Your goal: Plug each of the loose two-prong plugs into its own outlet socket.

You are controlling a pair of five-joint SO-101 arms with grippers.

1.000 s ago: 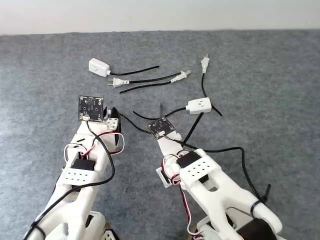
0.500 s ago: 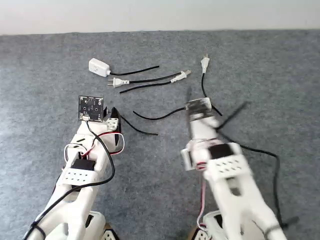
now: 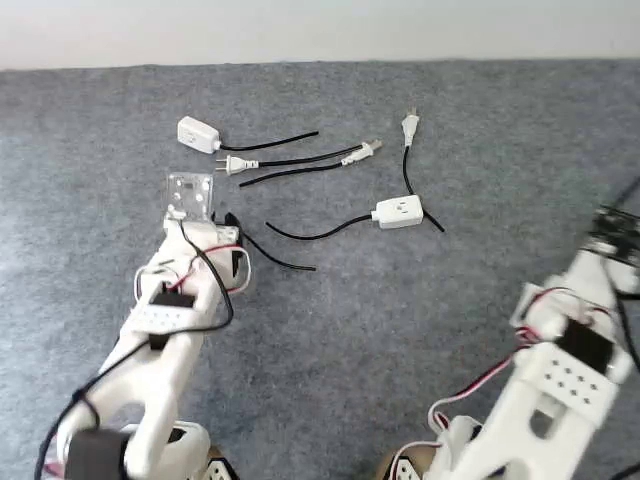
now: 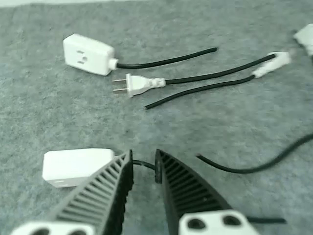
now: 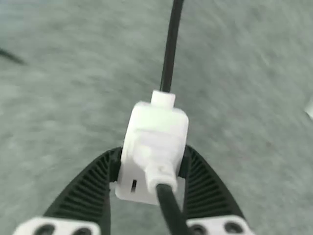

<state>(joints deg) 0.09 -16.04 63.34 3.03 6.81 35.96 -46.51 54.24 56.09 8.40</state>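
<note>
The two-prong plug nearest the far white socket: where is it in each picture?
High view: plug, left of centre in the far half, prongs pointing left.
Left wrist view: plug, beside the far white socket.
Right wrist view: aimed at a different white block.
Shared landmark: that socket, by the plug's prongs.

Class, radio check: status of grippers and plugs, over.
Left gripper open beside a socket. Right gripper shut on white corded block. Two-prong plug loose.
</note>
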